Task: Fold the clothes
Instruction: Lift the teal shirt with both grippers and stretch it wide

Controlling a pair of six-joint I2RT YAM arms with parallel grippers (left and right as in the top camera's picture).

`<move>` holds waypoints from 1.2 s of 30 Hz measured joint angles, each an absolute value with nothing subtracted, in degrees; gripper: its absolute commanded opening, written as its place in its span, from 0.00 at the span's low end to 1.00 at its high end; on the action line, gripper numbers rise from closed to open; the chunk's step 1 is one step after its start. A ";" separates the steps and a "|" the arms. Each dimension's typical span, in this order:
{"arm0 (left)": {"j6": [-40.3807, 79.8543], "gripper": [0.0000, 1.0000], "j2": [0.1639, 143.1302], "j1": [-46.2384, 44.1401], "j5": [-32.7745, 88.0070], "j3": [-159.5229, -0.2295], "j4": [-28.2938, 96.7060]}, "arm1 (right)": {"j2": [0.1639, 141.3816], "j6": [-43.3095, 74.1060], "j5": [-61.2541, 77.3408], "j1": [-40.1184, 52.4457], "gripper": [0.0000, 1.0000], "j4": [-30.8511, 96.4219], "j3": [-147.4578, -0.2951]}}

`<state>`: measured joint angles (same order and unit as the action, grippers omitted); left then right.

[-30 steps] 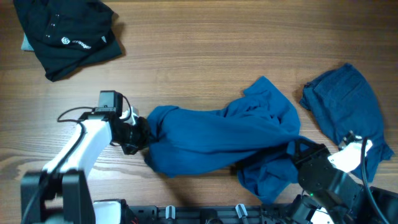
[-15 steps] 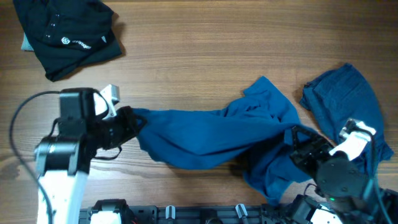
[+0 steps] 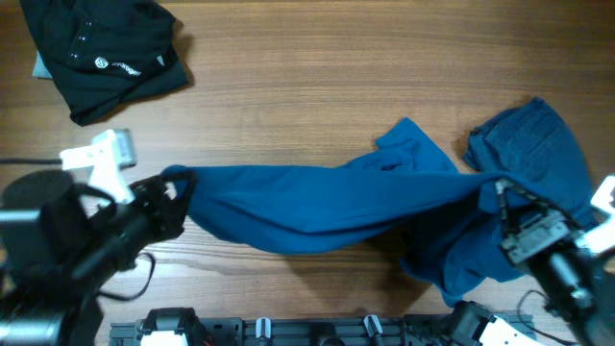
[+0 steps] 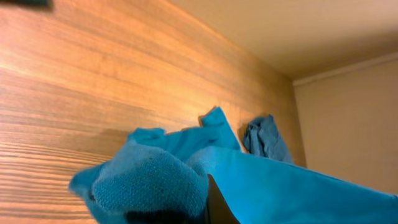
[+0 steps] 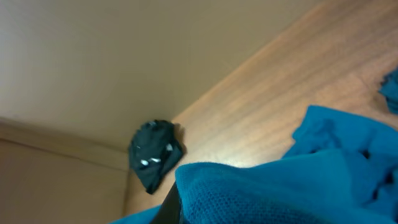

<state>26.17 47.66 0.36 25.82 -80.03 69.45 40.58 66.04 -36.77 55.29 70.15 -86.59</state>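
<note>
Left claw (image 3: 171, 195) and right claw (image 3: 495, 197) are both pinched tight on opposite ends of the T-shirt (image 3: 327, 207), which is slung between them over the table (image 3: 288, 115). Fabric looks light and limp, bunches easily, not fragile. Best holds are probably hem corners or shoulder seams, not wads. The darker blue garment (image 3: 533, 144) lies crumpled at far right.

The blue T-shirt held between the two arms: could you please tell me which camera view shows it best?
Overhead: it shows the whole T-shirt strung from the left gripper to the right gripper. Each wrist view shows only part of it close up.
</note>
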 measured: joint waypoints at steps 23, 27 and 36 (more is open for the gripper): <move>27.31 0.04 47.40 0.36 7.51 -92.09 78.63 | 40.60 62.83 -46.04 55.29 0.04 74.24 -91.57; 27.31 0.04 47.40 0.36 6.85 -92.23 78.28 | 40.60 62.70 -46.15 55.29 0.04 73.41 -91.57; 27.31 0.04 47.40 0.36 6.28 -98.67 82.13 | 40.60 62.70 -42.98 55.29 0.04 69.12 -91.57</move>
